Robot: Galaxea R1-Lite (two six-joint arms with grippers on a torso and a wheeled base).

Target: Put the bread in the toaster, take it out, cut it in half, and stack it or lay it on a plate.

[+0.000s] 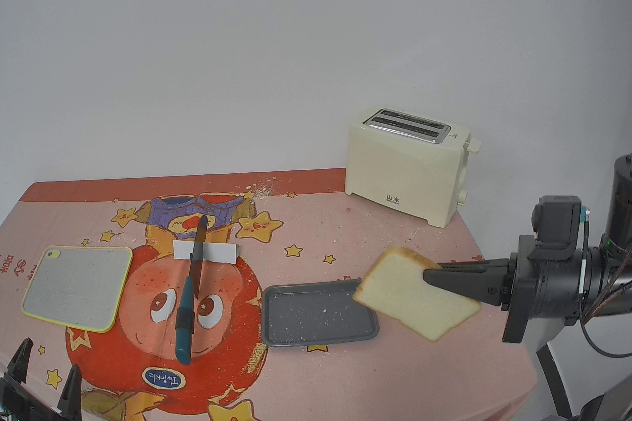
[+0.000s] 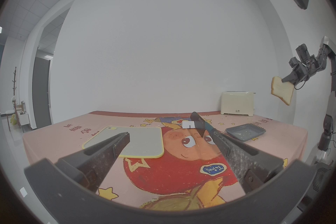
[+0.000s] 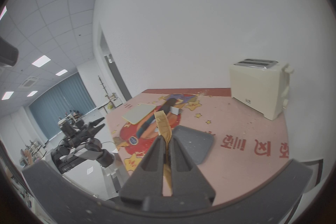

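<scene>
My right gripper (image 1: 434,276) is shut on a slice of white bread (image 1: 413,300), held in the air above the table's right side, just right of the grey tray (image 1: 319,313). In the right wrist view the bread (image 3: 163,126) shows edge-on between the fingers. The cream toaster (image 1: 408,164) stands at the back right, its two slots empty. A knife (image 1: 189,291) with a teal handle lies on the red cartoon print. The grey cutting board (image 1: 78,287) lies at the left. My left gripper (image 2: 168,142) is open and empty, low at the table's front left corner.
The table is covered with a pink cartoon cloth (image 1: 368,231) dotted with crumbs. A white slip of paper (image 1: 204,251) lies under the knife blade. The table's right edge runs close below the held bread. A white wall stands behind.
</scene>
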